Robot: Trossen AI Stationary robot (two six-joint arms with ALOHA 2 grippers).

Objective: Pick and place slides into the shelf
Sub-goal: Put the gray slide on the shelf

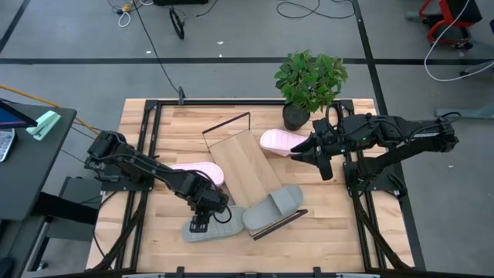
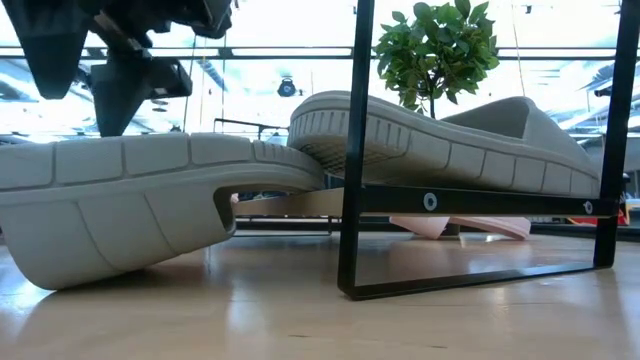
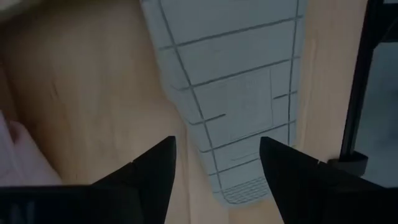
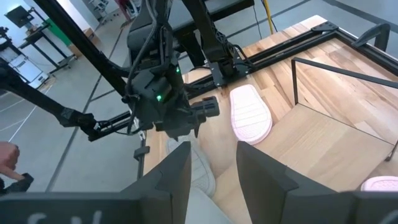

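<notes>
One grey-green slide [image 1: 214, 228] lies sole up on the table near the near edge; its ridged sole [image 3: 239, 106] fills the left wrist view. My left gripper [image 1: 200, 222] hangs open just above its one end, a finger on either side, apart from it [image 2: 110, 60]. The second grey-green slide [image 1: 275, 205] lies on the near end of the shelf [image 1: 243, 166], a slanted light-wood board with wire frames. One pink slide [image 1: 197, 171] lies left of the shelf, the other [image 1: 279, 141] beyond it on the right. My right gripper [image 1: 299, 153] hovers open beside that one.
A potted plant [image 1: 310, 81] stands at the table's far right, behind my right arm. The shelf's near wire frame [image 2: 355, 150] stands close to both grey-green slides. In the right wrist view a person's hand [image 4: 7, 157] shows beyond the table.
</notes>
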